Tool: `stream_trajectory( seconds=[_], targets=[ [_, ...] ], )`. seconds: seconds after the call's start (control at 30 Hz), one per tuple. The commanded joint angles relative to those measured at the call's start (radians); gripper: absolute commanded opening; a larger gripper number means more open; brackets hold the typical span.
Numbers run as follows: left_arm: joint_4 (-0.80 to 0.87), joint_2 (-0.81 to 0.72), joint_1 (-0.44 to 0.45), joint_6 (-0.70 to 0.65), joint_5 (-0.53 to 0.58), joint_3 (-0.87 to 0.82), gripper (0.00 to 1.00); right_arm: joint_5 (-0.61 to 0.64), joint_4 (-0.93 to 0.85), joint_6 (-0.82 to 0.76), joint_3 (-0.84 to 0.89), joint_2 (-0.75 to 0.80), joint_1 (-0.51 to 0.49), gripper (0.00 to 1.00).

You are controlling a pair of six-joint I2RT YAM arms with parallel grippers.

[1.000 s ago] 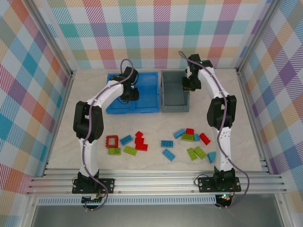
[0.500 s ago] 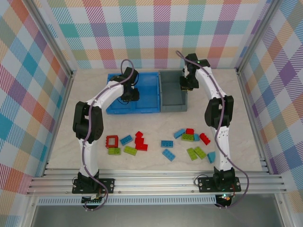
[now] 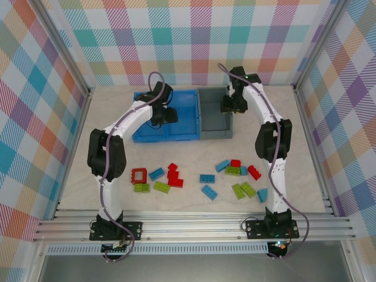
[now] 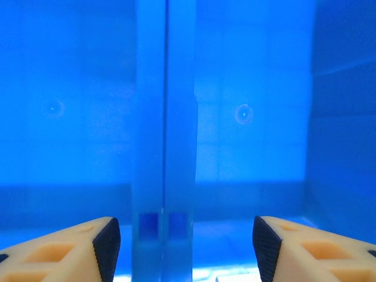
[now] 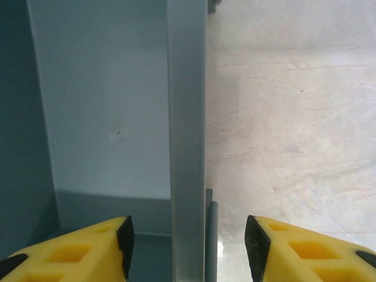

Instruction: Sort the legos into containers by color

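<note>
The legos lie loose on the near half of the table: a red square frame [image 3: 139, 175], a green brick [image 3: 161, 187], a blue brick [image 3: 207, 178] and a mixed cluster [image 3: 237, 170]. The blue container [image 3: 183, 124] and the grey container [image 3: 212, 119] stand side by side at the back. My left gripper [image 3: 165, 116] [image 4: 183, 249] is open, its fingers either side of the blue bin's middle divider [image 4: 163, 147] without touching it. My right gripper [image 3: 229, 106] [image 5: 188, 247] is open astride the grey bin's right wall [image 5: 187, 117]. Both bins look empty where visible.
Checked walls close the table in at the back and sides. Bare marble table [image 5: 294, 117] lies right of the grey bin. An aluminium rail [image 3: 194, 226] runs along the near edge by the arm bases.
Both grippers have gone from shut to open, letting go of the divider and the grey wall. The grey bin has shifted slightly left, up against the blue bin.
</note>
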State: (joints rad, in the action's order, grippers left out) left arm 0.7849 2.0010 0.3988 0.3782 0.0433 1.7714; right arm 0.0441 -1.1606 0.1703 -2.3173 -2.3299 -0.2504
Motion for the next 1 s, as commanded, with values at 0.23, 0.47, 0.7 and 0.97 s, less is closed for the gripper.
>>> stream_trajectory(
  seconds=[0.23, 0.47, 0.7, 0.97],
  targets=[
    [-0.017, -0.274, 0.008, 0.058, 0.050, -0.070, 0.76, 0.117, 0.017, 0.070, 0.167, 0.351, 0.005, 0.65],
    [-0.110, -0.519, 0.094, 0.076, -0.029, -0.254, 0.79, 0.118, 0.113, 0.221, 0.604, 0.730, 0.005, 0.63],
    [-0.170, -0.715, 0.340, 0.137, 0.016, -0.472, 0.79, 0.061, 0.110, 0.388, 1.007, 1.027, -0.004, 0.61],
    [-0.236, -0.853, 0.652, 0.227, 0.256, -0.675, 0.78, 0.010, 0.146, 0.515, 1.241, 1.153, -0.142, 0.59]
  ],
)
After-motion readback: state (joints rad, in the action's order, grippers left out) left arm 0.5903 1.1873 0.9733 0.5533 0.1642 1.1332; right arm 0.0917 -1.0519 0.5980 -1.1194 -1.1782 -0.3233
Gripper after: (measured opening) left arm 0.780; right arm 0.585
